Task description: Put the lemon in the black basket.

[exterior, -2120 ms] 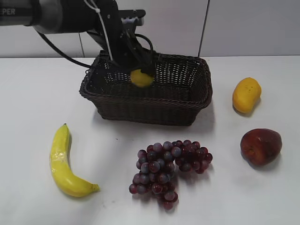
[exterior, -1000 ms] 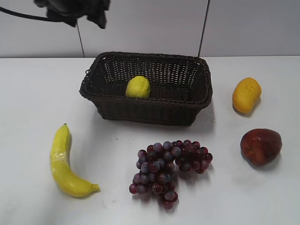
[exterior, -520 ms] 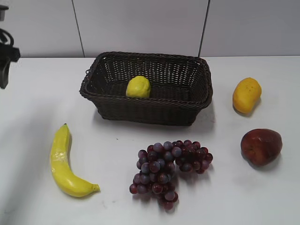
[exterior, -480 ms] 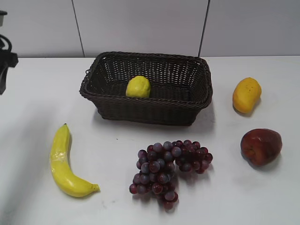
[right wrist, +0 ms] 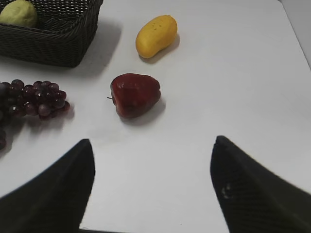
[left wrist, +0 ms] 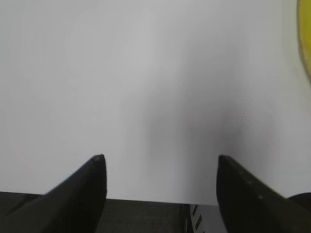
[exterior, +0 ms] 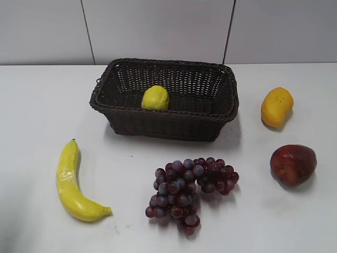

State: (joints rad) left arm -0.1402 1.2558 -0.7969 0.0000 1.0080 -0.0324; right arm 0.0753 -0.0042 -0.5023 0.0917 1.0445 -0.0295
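Lemon [exterior: 155,98]: lies inside the basket [exterior: 210,124].
Left gripper [left wrist: 160,160]: jaws spread, holding nothing.
Right gripper [right wrist: 151,145]: jaws spread, holding nothing.

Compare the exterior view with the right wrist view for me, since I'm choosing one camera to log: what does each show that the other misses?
Only the exterior view shows the long yellow banana and the whole rim of the dark woven wicker basket.

Only the right wrist view shows the open black right gripper, empty above the white table.

Both show the pale yellow-green lemon in the basket, the dark red grape bunch, the orange-yellow oblong fruit and the dark red roundish fruit.
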